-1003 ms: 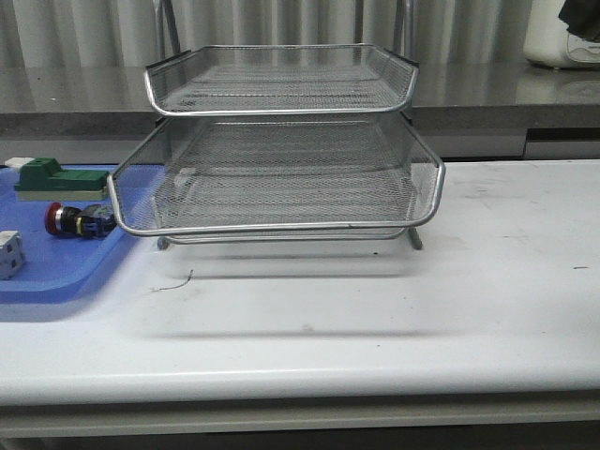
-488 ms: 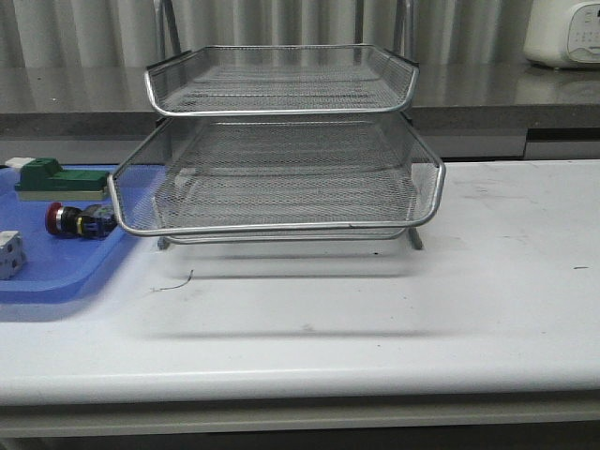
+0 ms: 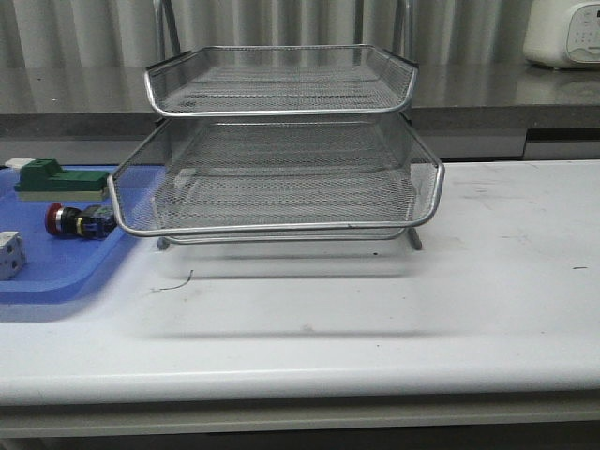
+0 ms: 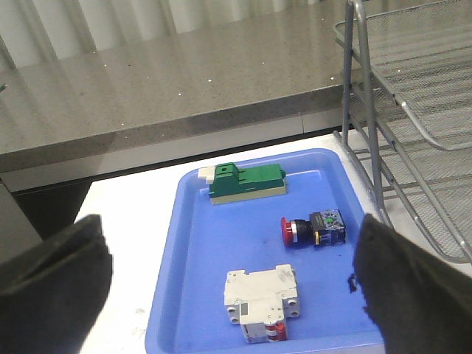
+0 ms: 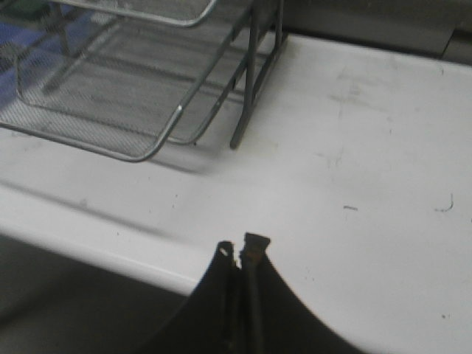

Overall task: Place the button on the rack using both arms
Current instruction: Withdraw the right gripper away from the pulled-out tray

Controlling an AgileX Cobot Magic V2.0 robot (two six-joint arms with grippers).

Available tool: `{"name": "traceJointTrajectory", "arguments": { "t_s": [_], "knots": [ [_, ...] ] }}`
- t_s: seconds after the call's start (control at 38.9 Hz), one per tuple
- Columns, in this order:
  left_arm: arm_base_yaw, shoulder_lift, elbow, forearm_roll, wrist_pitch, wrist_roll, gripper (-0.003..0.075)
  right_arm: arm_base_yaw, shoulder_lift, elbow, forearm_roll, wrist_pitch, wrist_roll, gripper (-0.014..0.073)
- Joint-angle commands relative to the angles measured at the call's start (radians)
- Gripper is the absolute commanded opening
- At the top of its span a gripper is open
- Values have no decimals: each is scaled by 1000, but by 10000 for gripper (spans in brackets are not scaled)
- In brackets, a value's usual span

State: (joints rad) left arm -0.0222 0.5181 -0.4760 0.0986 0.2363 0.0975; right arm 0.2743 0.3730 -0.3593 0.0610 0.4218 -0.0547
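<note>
Button (image 4: 313, 228), red mushroom head, dark body, lying on blue tray (image 4: 214, 258)

The dark shape that hung over the white appliance (image 3: 563, 33) at the far right 1 s ago is gone; nothing on the tray or rack has moved

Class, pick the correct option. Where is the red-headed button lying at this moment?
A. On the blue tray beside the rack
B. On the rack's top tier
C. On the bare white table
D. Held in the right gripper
A: the button lies on the blue tray, next to the rack, untouched.
</note>
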Motion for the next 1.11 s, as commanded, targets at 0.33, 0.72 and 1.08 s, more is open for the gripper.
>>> {"name": "traceJointTrajectory", "arguments": {
  "t_s": [0.33, 0.72, 1.08],
  "knots": [
    [-1, 8, -32, -2, -77, -9, 629, 1, -202, 31, -1, -196, -5, -62],
    [-1, 91, -115, -25, -28, -9, 629, 1, -202, 31, -1, -196, -5, -62],
    [-1, 579, -527, -29, 283, 134, 629, 1, -202, 31, -1, -196, -5, -62]
  ]
}}
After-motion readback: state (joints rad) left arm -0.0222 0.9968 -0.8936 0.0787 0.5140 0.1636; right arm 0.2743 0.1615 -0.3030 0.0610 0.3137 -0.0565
